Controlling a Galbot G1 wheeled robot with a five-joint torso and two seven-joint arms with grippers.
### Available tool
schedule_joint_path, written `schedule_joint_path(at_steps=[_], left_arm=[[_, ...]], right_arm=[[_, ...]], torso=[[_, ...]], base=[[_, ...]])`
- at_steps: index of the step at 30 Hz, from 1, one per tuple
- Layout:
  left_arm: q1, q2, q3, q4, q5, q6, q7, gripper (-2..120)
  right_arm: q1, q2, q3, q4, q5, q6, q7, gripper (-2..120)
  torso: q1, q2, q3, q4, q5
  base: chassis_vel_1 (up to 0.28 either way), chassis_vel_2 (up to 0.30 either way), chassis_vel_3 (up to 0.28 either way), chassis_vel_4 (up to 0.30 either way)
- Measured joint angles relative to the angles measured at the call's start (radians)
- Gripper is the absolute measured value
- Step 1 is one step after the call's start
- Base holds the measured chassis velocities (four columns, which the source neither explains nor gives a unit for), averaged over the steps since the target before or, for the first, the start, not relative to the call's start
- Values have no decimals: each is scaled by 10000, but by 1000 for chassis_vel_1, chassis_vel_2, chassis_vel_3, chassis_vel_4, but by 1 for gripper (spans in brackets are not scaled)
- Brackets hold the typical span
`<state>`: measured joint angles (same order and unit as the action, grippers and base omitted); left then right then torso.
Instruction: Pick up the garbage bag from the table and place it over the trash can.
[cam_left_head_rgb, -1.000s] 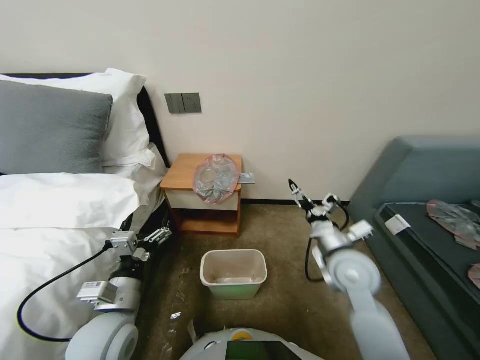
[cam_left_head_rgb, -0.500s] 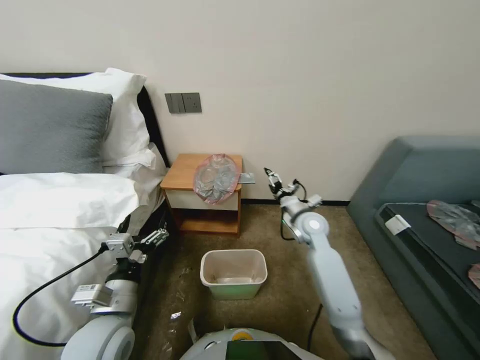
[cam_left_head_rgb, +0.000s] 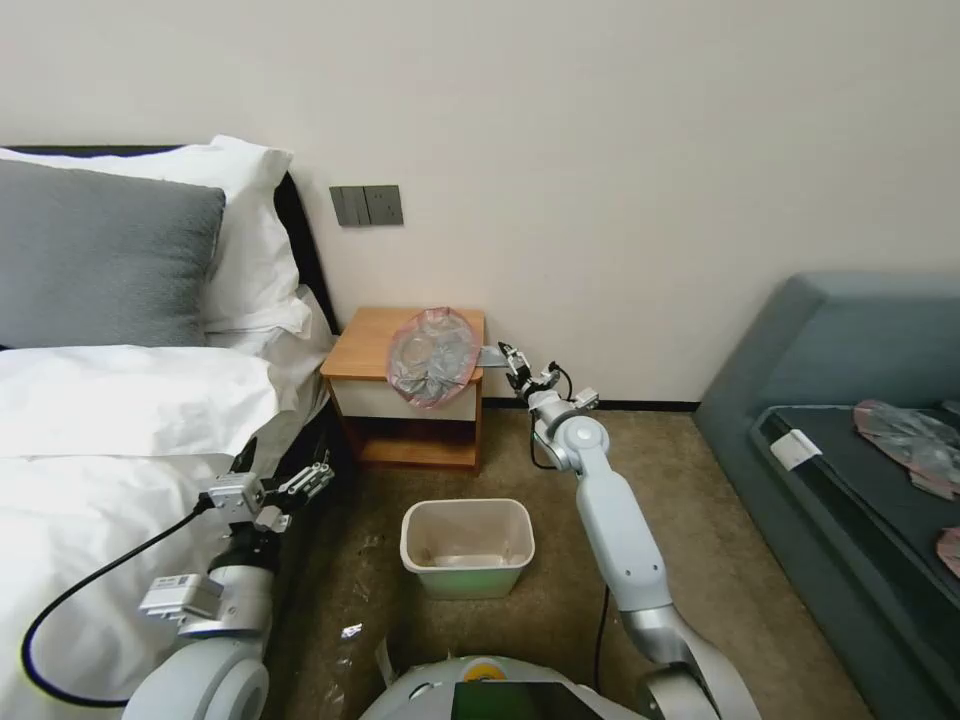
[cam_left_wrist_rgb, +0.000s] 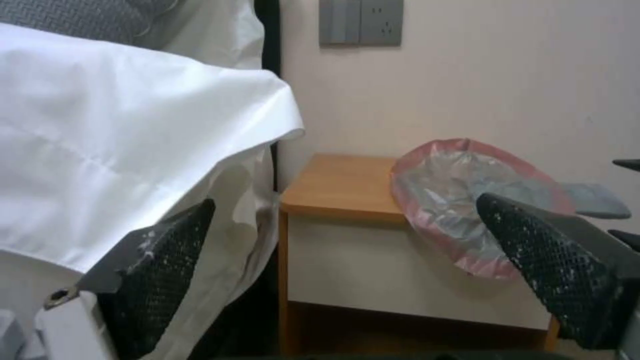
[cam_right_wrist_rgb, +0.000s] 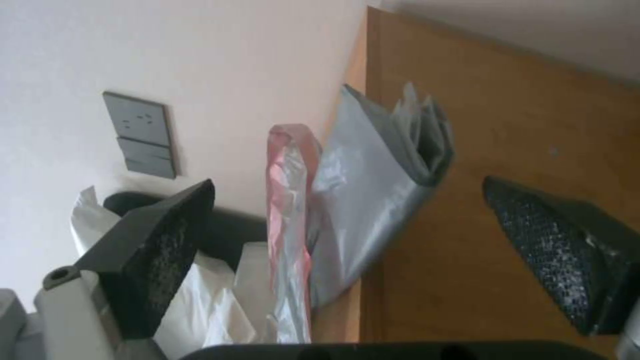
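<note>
The garbage bag (cam_left_head_rgb: 432, 355), crinkly grey plastic with a pink rim, lies on the table (cam_left_head_rgb: 372, 345) and hangs over its front edge. A flat grey fold (cam_left_head_rgb: 493, 355) of it juts past the table's right edge. My right gripper (cam_left_head_rgb: 513, 358) is open just right of that fold; in the right wrist view the bag (cam_right_wrist_rgb: 288, 200) and fold (cam_right_wrist_rgb: 380, 170) sit between its spread fingers (cam_right_wrist_rgb: 160, 245), untouched. The left gripper (cam_left_head_rgb: 312, 480) hangs open beside the bed, facing the bag (cam_left_wrist_rgb: 460, 195). On the carpet in front of the table stands the trash can (cam_left_head_rgb: 467, 545), nothing in it.
A bed (cam_left_head_rgb: 120, 420) with white linen and pillows lies on the left, close to my left arm. On the right is a grey-blue sofa (cam_left_head_rgb: 850, 380) with more plastic bags (cam_left_head_rgb: 915, 435) on it. Small scraps (cam_left_head_rgb: 350, 632) lie on the carpet by the trash can.
My right arm has stretched forward and to the left, carrying its open gripper from mid-floor to the table's right edge by the bag's grey fold. The left arm has barely moved.
</note>
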<state>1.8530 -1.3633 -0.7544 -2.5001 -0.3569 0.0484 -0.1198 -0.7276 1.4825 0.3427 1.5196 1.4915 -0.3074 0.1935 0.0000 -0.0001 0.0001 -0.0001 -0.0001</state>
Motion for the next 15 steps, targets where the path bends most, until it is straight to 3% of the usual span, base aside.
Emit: schedule_joint_path(at_steps=[4, 6, 9, 11, 12, 15], left_arm=[[27, -35, 0, 0, 23, 2, 6, 100], [50, -70, 0, 0, 49, 8, 21, 100], [56, -81, 0, 0, 56, 10, 27, 100], [67, -108, 1, 0, 89, 15, 43, 100], [67, -108, 1, 0, 89, 15, 43, 100], [25, -114, 0, 0, 99, 17, 51, 100]], right_arm=[[160, 22, -46, -227, -78, -7, -133, 100], [288, 68, -47, -440, -186, -8, -280, 89], [305, 78, -44, -475, -192, -13, -294, 86], [360, 89, -41, -614, -244, -33, -334, 74], [360, 89, -41, -614, -244, -33, -334, 74], [448, 111, -70, -768, -396, -36, -366, 57]], torso=[[0, 0, 0, 1, 1], [0, 0, -1, 0, 1], [0, 0, 0, 0, 1], [0, 0, -1, 0, 1], [0, 0, -1, 0, 1], [0, 0, -1, 0, 1]], base=[[0, 0, 0, 0], [0, 0, 0, 0], [0, 0, 0, 0], [0, 0, 0, 0], [0, 0, 0, 0], [0, 0, 0, 0]])
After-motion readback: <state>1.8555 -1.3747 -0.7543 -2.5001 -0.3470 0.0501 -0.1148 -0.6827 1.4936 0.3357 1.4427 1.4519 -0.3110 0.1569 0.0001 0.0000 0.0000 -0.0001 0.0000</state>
